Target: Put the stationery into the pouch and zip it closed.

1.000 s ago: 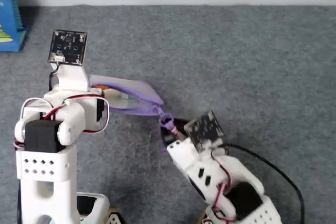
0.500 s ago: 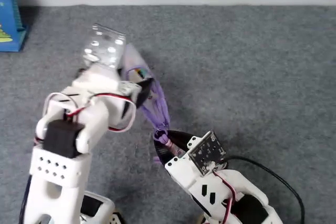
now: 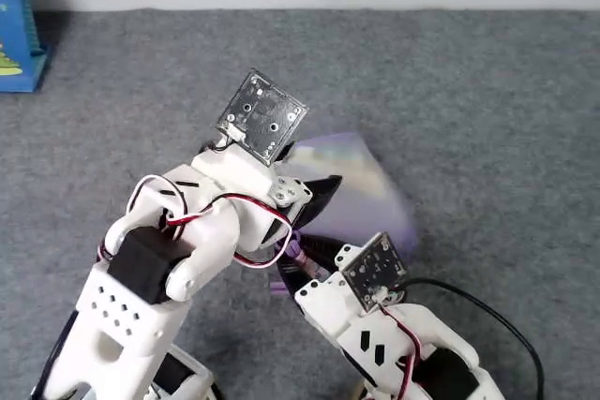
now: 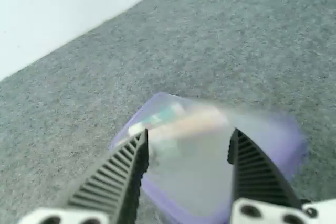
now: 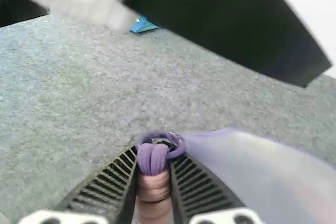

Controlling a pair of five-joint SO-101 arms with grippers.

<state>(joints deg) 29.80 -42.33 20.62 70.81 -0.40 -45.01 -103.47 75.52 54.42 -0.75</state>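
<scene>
Where the grey, carpet-like table (image 3: 487, 91) runs back to a pale wall, a blue box (image 3: 13, 30) stands at its far edge, well apart from the work. Both arms crowd the near middle. The left arm (image 3: 178, 259) leans in across the table, and the right arm (image 3: 375, 325) sits lower, angled toward it.

Between them lies the purple, see-through pouch (image 3: 366, 185), smeared in each view. One corner is drawn toward the right arm and the rest fans out beyond the left arm's wrist. The left gripper (image 4: 189, 135) hangs over it with its jaws standing apart. The pouch shows in the gap, and I cannot tell whether either pad touches it.

Inside the pouch sits the stationery (image 4: 181, 121), a few pale, pinkish and green sticks lying together near one edge. That half of the task looks done.

Smallest is the zip pull (image 5: 157, 148), a purple loop on a pinkish tab at the pouch's corner. The right gripper (image 5: 154, 157) is clamped on it, with both jaws pressed against the tab.

How far the zip has run along the mouth is too blurred to read. By my judgement, what remains is either drawing the pull along the opening or confirming the seam is closed, then letting go.
</scene>
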